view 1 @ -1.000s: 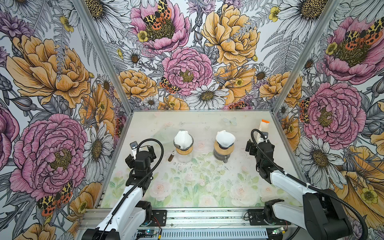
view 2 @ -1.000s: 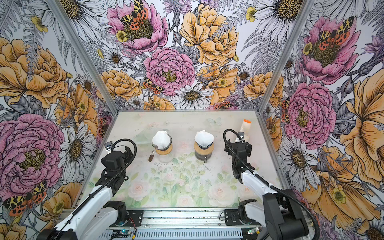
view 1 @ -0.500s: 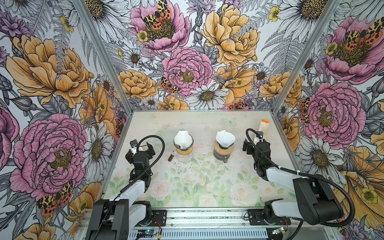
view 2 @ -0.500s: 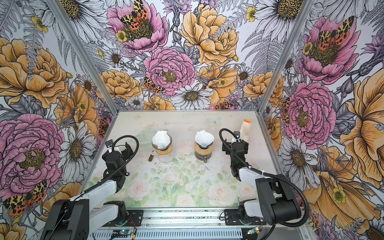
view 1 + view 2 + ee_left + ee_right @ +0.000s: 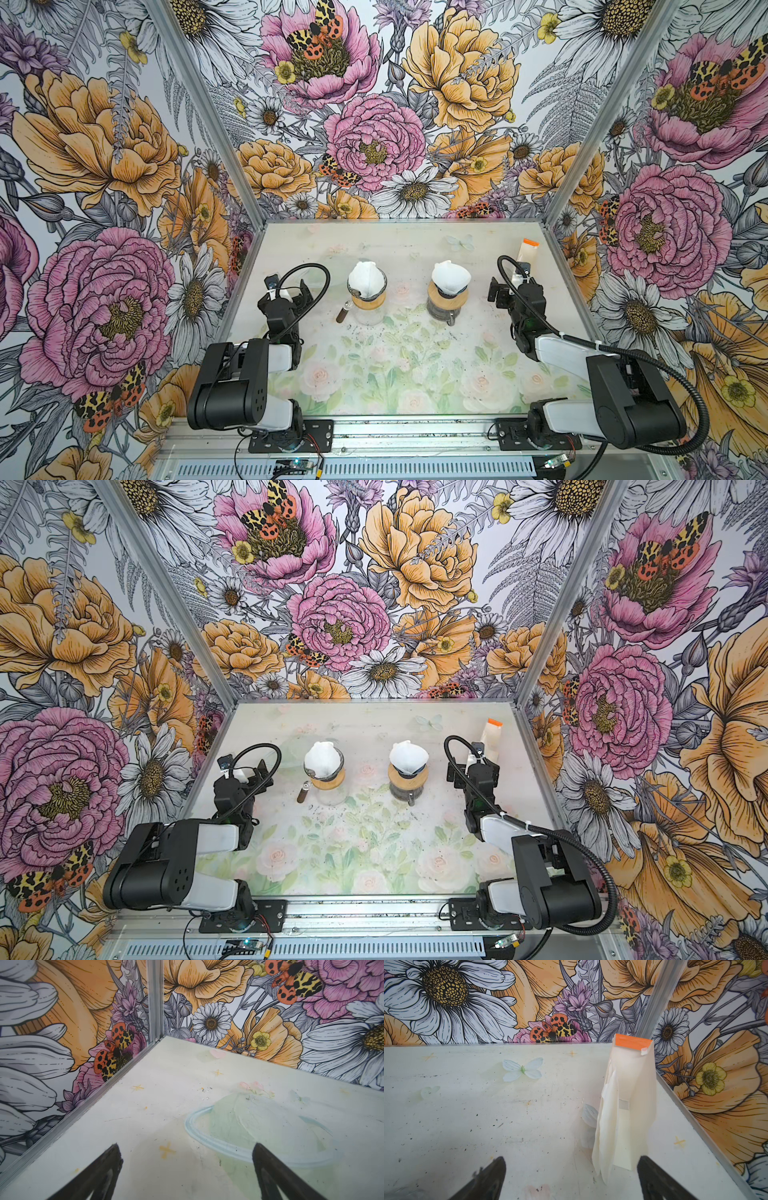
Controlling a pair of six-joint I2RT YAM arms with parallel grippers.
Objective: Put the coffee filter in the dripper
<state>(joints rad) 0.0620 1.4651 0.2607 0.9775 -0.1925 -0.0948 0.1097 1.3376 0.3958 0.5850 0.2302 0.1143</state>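
The left gripper (image 5: 187,1148) hangs low over the table (image 5: 145,1118) near the left wall, jaws spread wide with nothing between them. Just beyond its fingers lies a pale ringed dome (image 5: 259,1132); whether it is clear plastic or print I cannot tell. The right gripper (image 5: 571,1160) is equally wide and empty. Close ahead of it, nearer one finger, the filter pack (image 5: 627,1105) stands upright by the back right corner, a translucent sleeve with an orange top. In both top views nothing lies between either gripper and the two brewers in the middle. The left dripper (image 5: 368,297), clear glass with a wooden collar, holds a white coffee filter (image 5: 365,277) seated in its mouth, long axis roughly upright and peak rising above the rim. The right dripper (image 5: 448,296), dark in its glass base, holds a second filter (image 5: 450,277) the same way. A small brown cylinder (image 5: 341,316) lies tilted just beside the left dripper's base. Dark specks dot the table.
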